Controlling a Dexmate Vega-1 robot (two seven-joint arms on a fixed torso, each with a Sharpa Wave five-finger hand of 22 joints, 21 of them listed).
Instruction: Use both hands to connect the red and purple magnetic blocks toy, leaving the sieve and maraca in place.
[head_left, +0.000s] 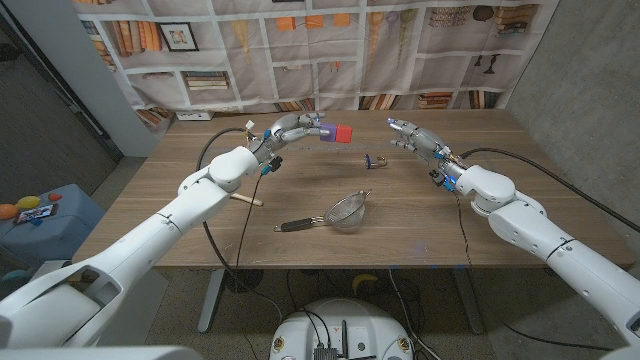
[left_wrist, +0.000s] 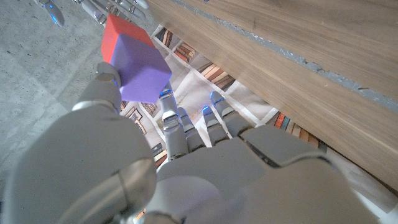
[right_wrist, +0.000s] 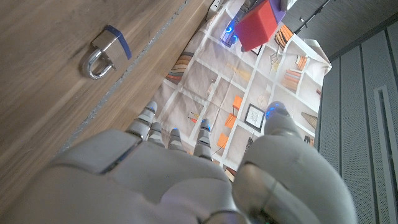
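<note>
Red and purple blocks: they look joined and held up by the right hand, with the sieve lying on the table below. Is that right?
Not quite. The head view shows the left hand holding the joined purple block and red block; the right hand is open, holding nothing. The sieve does lie on the table.

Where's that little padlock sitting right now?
In the head view the padlock lies on the wooden table near its middle, just beyond the sieve, between the left hand and the right hand.
</note>
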